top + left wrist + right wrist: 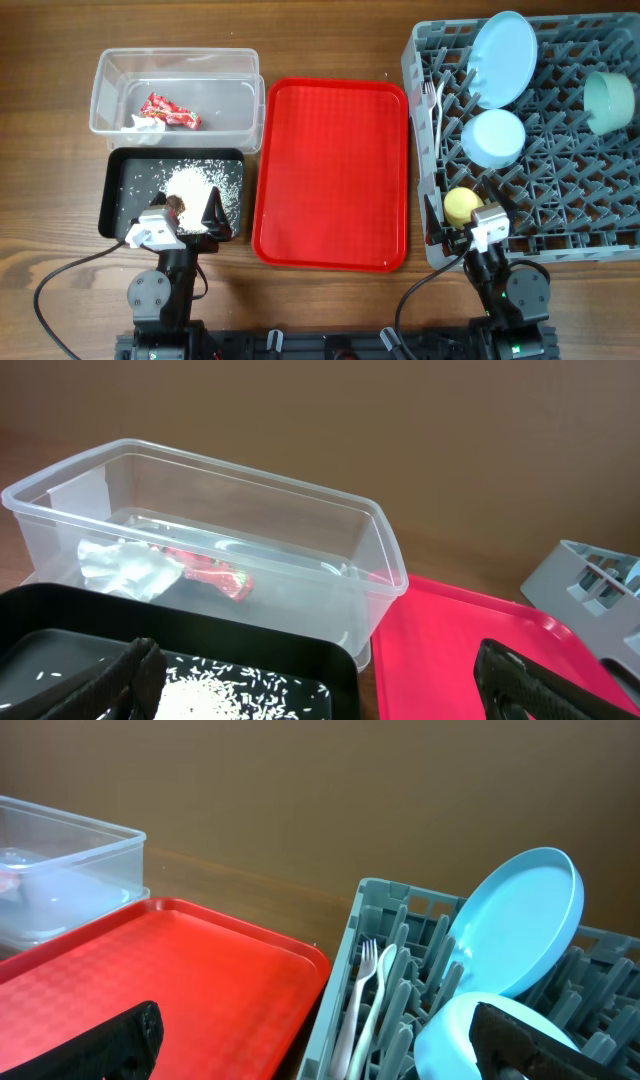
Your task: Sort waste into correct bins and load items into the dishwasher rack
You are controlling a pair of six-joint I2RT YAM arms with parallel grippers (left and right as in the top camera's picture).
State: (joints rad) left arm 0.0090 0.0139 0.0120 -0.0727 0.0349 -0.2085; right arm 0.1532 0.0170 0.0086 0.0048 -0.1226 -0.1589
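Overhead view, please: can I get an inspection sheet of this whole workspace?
Surface: wooden table, no spills seen.
Job's things: red wrapper and napkin in clear tub; rice and brown lump in black tray; plate, blue bowl, mint bowl, yellow cup, fork and spoon in grey rack.
Clutter: bare red tray.
Grippers: left gripper and right gripper open, holding nothing.
Cables: black cable looping beside each arm base.
Surroundings: brown wall; nothing else seen.

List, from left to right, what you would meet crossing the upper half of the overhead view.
clear plastic tub → red serving tray → white fork and spoon → large pale blue plate → mint green bowl
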